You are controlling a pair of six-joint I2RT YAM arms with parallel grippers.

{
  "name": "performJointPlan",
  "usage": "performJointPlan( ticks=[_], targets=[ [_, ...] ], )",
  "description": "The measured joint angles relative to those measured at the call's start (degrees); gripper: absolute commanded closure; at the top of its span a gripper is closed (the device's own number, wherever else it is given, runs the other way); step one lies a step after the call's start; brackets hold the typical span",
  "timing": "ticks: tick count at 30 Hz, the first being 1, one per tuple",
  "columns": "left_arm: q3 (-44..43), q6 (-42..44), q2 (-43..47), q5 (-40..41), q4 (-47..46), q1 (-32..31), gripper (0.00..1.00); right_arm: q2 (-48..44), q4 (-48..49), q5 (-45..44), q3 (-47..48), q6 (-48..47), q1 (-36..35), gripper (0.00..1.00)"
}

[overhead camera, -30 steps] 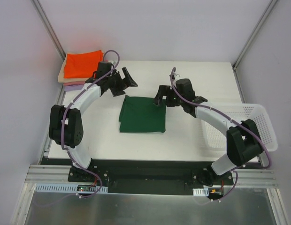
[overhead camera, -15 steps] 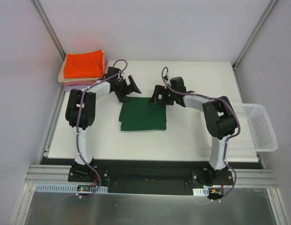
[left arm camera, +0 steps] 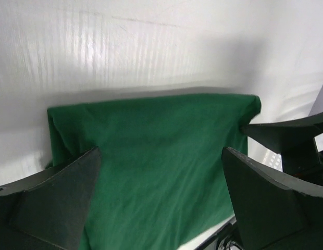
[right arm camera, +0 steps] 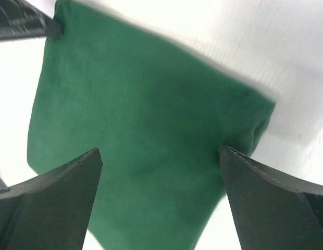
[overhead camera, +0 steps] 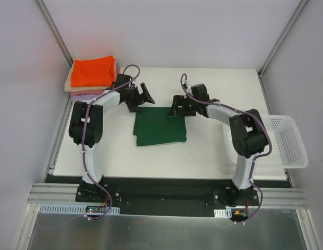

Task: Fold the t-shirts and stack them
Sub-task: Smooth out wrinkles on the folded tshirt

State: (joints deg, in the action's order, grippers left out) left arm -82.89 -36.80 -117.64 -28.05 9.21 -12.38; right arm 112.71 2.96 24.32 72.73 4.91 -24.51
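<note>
Shows the dark green t-shirt (overhead camera: 160, 126) lying flat at the middle of the table (overhead camera: 219, 153), folded down to a compact rectangle with slightly soft edges. Places the left gripper (overhead camera: 143, 100) at the shirt's 11 o'clock corner and the right gripper (overhead camera: 176, 108) at its 1 o'clock corner, both low over the far edge. Finds both sets of jaws spread wide, green cloth filling the gap below in each wrist view, nothing pinched. Cannot tell whether any fingertip touches the fabric.

Puts the finished stack at the table's 10 o'clock corner: bright orange t-shirt (overhead camera: 92, 71) on top, beige t-shirt (overhead camera: 73, 85) beneath, lavender t-shirt (overhead camera: 82, 96) peeking out at the bottom. Sets the white mesh basket (overhead camera: 292, 138) at 3 o'clock, hanging over the table's right edge.

Reads as late in the job: folding of the green shirt looks done or nearly so. Leaves, by that judgement, gripping its far corners, carrying it toward 10 o'clock, and laying it squarely on the orange one.
</note>
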Motion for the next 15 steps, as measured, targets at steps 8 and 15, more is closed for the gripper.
performJointPlan(
  ticks=[8, 15],
  targets=[
    [11.5, 1.5, 20.7, 1.5, 1.3, 0.0, 0.01, -21.8, -10.4, 0.3, -7.4, -4.6, -4.6, 0.04],
    [25.1, -0.3, 29.4, 1.5, -0.7, -6.6, 0.01, -28.1, -6.0, 3.0, -19.2, -2.2, -11.0, 0.04]
  ],
)
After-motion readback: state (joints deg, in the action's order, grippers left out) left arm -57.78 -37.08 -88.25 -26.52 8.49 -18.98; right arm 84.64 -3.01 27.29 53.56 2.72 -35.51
